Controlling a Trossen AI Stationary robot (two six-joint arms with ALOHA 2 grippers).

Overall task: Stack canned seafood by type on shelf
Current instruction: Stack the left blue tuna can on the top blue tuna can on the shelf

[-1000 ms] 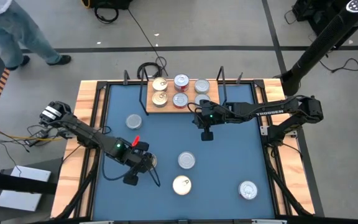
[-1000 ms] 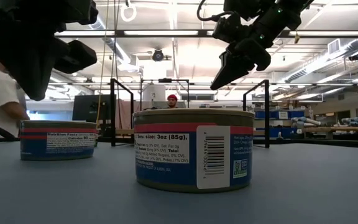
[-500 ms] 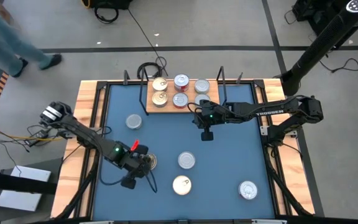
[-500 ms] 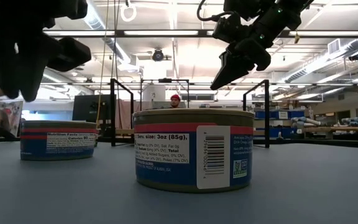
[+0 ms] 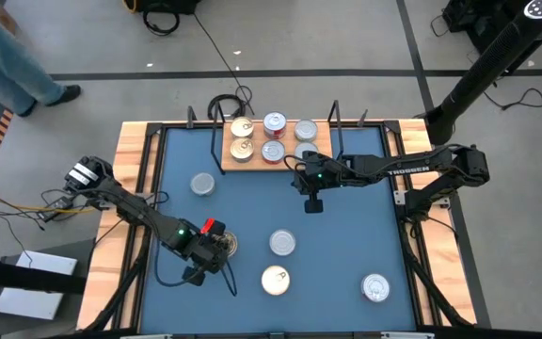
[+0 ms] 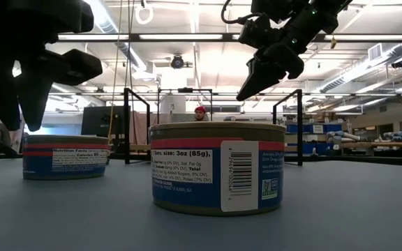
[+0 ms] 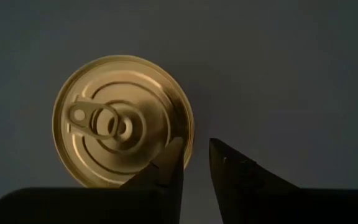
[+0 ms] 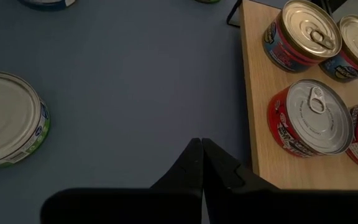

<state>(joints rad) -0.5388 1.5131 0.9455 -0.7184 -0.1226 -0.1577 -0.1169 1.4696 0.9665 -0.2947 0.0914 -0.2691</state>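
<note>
Movement on the left side: the left gripper (image 7: pixel 195 163) has slid a bit further toward the near edge of the blue table (image 5: pixel 346 245) compared with a second ago, and now hangs right above a gold-topped can (image 7: pixel 123 119). Its fingers (image 7: pixel 166 167) were pinched together a moment back; now there's a narrow gap between the tips, nowhere near wide enough to span the can, and nothing is in them. My read — it's lining up for a pick and needs to open up a lot more before it can drop around that tin.

The right gripper (image 8: pixel 201 155) hasn't budged. It hovers just in front of the shelf (image 5: pixel 252 162) with its tips pressed together, empty.

As for the cans: six sit on the light-wood shelf at the far side of the table, some with red sides. Five more are loose on the blue surface — the gold one under the left gripper, another gold top (image 5: pixel 275 280) near the front, and silver tops at the middle (image 5: pixel 282 243), front right (image 5: pixel 375 287) and back left (image 5: pixel 202 184). So roughly half are left to shelve, I'd guess.
</note>
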